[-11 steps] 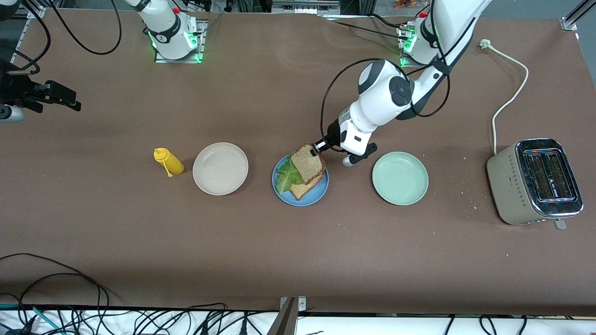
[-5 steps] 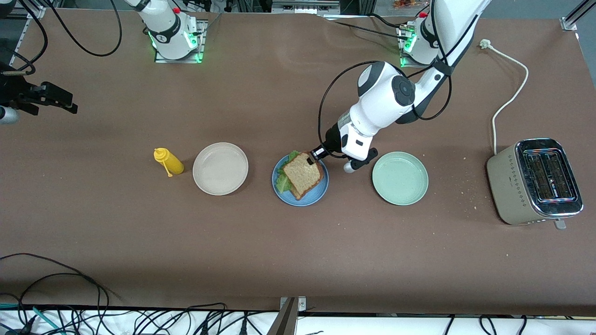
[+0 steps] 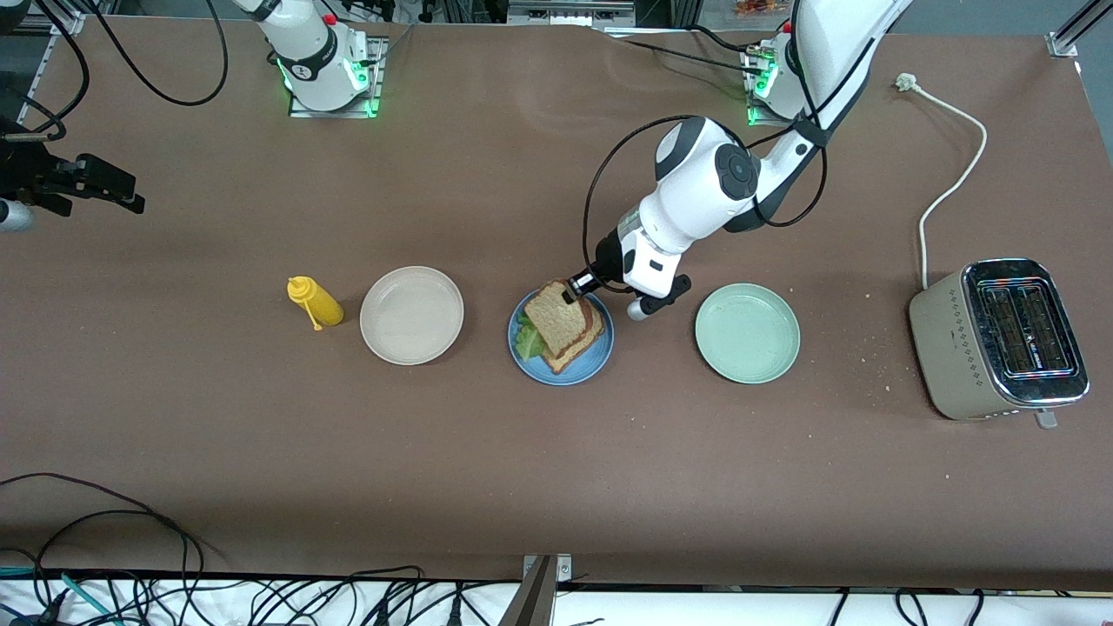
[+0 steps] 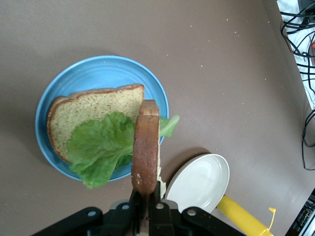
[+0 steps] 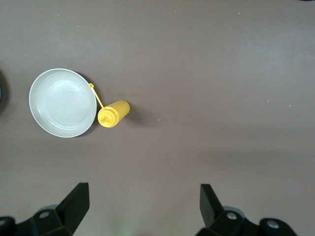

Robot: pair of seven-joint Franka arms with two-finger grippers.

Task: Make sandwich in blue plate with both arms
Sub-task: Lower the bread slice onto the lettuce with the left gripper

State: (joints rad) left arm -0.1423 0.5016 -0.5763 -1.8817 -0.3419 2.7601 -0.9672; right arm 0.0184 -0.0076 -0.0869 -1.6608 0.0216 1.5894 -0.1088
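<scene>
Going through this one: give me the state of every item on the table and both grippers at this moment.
left gripper: shut on the top toast slice, over the blue plate
bottom toast slice: flat on the blue plate
lettuce: lying on the bottom toast slice
right gripper: open, holding nothing, waiting
beige plate: empty
green plate: empty
mustard bottle: lying down
toaster: slots show no bread

Top slice [image 3: 557,311] hides most lettuce [image 3: 527,340]; yellow bottle [image 4: 243,219] is cut off
</scene>
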